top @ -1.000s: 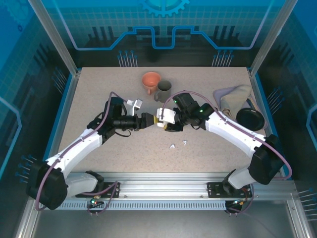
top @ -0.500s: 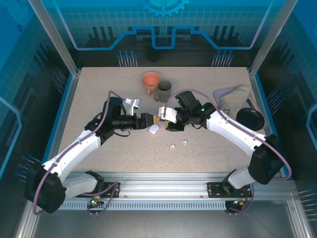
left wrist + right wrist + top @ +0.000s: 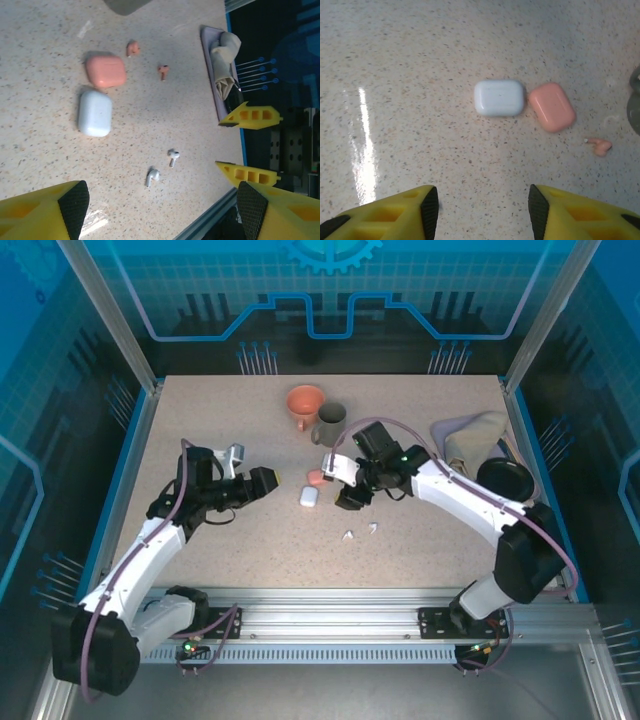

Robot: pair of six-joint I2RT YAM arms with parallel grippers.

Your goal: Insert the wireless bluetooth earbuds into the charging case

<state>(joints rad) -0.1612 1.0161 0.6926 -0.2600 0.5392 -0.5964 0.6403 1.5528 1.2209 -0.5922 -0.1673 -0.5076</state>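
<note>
Top view: left hand (image 3: 270, 478) sits to the left of the two cases and right hand (image 3: 340, 485) just right of them, both well above the surface (image 3: 200, 440). White case (image 3: 308, 496) and pink case (image 3: 316, 477) lie mid-surface between the hands. The white earbuds (image 3: 348, 534) are loose on the near side, apart from the cases. Orange mug (image 3: 305, 403) and dark mug (image 3: 330, 423) crowd the far side. Cloth (image 3: 470, 435) and black dish (image 3: 503, 477) hug the right edge. The left and near areas are open, so approach from there.

Left wrist: jaws spread wide, nothing between the pads (image 3: 73, 202). Both cases look closed, just beside each other, possibly touching at a corner. The pink earbuds (image 3: 163, 71) lie beyond the pink case. The white pair is nearer the front rail.

Right wrist: jaws part open and empty. Both cases are straight ahead, with one pink earbud to the right near the mug's rim.

Risks:
- The lids are shut, so nothing goes in until a case is opened and braced. A one-handed pry will likely skid it across this smooth top.
- The buds are tiny and the pads are broad, so an off-centre pinch could flick one away, perhaps toward the rail.
- The hands are close together, so reaching for the same case risks a wrist clash.
- Nudging one case likely shoves its neighbour.
- Colour mix-up between buds and cases.
</note>
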